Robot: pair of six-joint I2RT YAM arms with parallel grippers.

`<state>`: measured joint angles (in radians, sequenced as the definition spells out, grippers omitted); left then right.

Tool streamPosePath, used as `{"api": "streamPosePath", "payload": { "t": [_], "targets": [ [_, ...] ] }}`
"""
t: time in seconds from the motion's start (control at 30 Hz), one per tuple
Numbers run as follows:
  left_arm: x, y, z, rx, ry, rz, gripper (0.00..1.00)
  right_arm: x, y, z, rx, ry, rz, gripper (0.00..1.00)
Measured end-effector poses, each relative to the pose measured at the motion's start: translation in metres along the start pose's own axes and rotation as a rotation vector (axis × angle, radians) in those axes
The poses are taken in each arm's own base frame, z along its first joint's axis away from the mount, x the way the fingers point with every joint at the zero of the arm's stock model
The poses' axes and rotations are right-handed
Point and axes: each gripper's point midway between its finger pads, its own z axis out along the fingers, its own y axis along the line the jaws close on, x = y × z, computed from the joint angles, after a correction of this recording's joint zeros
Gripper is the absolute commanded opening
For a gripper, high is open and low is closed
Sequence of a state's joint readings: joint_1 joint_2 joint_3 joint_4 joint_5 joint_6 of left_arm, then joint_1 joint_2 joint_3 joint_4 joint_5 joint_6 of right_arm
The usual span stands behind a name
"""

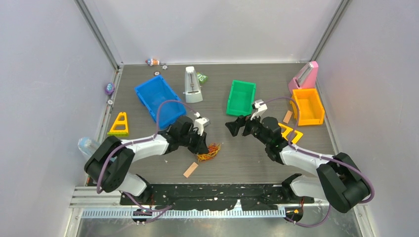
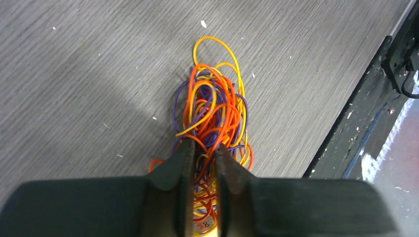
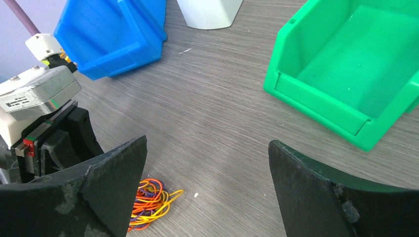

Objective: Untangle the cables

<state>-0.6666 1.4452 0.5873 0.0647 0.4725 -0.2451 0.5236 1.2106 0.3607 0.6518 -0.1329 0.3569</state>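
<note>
While the left pincer pinches the cables (lower strands hidden), the right pincer gapes empty.

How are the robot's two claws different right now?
The left gripper is nearly closed, pinching the cables; the right gripper is spread wide and holds nothing. The left gripper is down at the cables; the right gripper is off to one side of them. Both have two black fingers.
</note>
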Motion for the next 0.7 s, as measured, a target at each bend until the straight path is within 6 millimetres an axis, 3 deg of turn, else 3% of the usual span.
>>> {"api": "streamPosePath", "payload": {
  "t": [0.03,0.3,0.57,0.7],
  "targets": [
    [0.0,0.001,0.001,-0.001,0.008,-0.003,0.0,-0.001,0.0,0.0,-0.002,-0.005,-0.004,0.98],
    [-0.032,0.0,0.013,0.02,-0.011,-0.063,0.0,-0.015,0.0,-0.003,0.009,-0.053,-0.038,0.99],
    [-0.093,0.029,0.008,0.042,-0.255,-0.207,0.0,-0.025,-0.025,-0.011,0.163,-0.128,0.021,0.95],
    [-0.08,0.03,0.006,0.036,-0.301,-0.207,0.0,-0.024,-0.031,-0.022,0.187,-0.169,0.048,0.95]
  ]
}}
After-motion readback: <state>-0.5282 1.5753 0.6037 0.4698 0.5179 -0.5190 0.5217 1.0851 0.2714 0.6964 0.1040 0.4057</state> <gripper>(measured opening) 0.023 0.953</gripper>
